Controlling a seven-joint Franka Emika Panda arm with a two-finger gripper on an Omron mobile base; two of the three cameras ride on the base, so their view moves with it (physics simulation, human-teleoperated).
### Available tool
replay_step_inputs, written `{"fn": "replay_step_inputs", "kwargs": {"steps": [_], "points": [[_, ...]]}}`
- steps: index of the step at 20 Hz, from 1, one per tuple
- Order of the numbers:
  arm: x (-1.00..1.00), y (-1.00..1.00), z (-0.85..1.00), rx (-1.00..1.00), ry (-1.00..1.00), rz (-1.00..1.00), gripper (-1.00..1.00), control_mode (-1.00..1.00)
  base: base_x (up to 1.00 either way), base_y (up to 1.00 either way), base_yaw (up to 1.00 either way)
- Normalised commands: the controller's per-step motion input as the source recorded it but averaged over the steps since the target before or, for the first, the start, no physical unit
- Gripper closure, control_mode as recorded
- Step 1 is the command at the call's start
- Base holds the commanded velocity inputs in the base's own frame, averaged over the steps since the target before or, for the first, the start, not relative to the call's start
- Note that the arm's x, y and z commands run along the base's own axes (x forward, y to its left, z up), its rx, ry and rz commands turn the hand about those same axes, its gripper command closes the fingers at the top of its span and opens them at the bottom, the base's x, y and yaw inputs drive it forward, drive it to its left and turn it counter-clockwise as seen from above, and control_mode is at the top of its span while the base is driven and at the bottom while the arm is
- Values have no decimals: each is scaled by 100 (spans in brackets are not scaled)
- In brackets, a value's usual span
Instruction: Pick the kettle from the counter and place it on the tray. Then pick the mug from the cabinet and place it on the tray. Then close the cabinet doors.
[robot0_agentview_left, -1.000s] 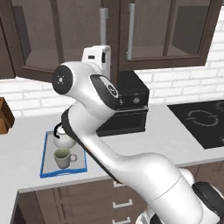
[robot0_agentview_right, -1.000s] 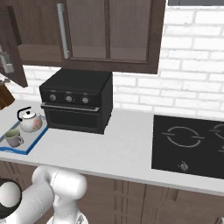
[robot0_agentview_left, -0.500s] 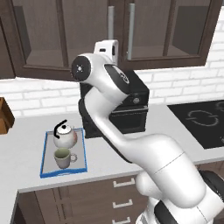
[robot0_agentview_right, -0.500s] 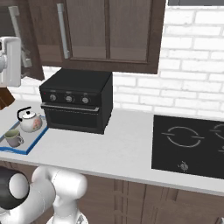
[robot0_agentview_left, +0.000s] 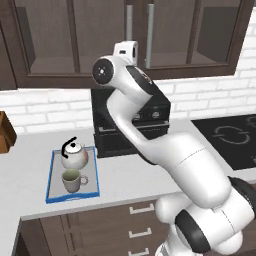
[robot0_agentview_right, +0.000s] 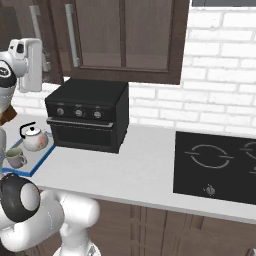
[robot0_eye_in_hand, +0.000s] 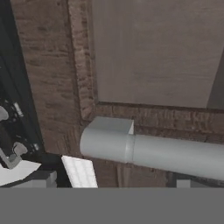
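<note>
On the blue-rimmed tray (robot0_agentview_left: 53, 194) at the desk's (robot0_agentview_left: 125, 180) left end, the kettle (robot0_agentview_left: 74, 155) and the mug (robot0_agentview_left: 73, 180) already sit together, so only the cabinet doors (robot0_agentview_left: 100, 35) remain. Both look closed or nearly so in the base views. Raised before them, the pincer (robot0_agentview_left: 126, 51) stands released, holding nothing, with a grey bar handle (robot0_eye_in_hand: 162, 153) just ahead, seemingly placed to push the door fully home.
</note>
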Motion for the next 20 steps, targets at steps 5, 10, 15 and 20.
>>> {"fn": "replay_step_inputs", "kwargs": {"steps": [5,10,15,20], "points": [[64,-10,0,-3,0,0,-100,-100,0,0,0],[54,-5,-2,-7,0,0,-100,-100,0,0,0],[62,-6,0,-5,3,0,-100,-100,0,0,0],[62,-3,0,-3,5,0,-100,-100,0,0,0]]}}
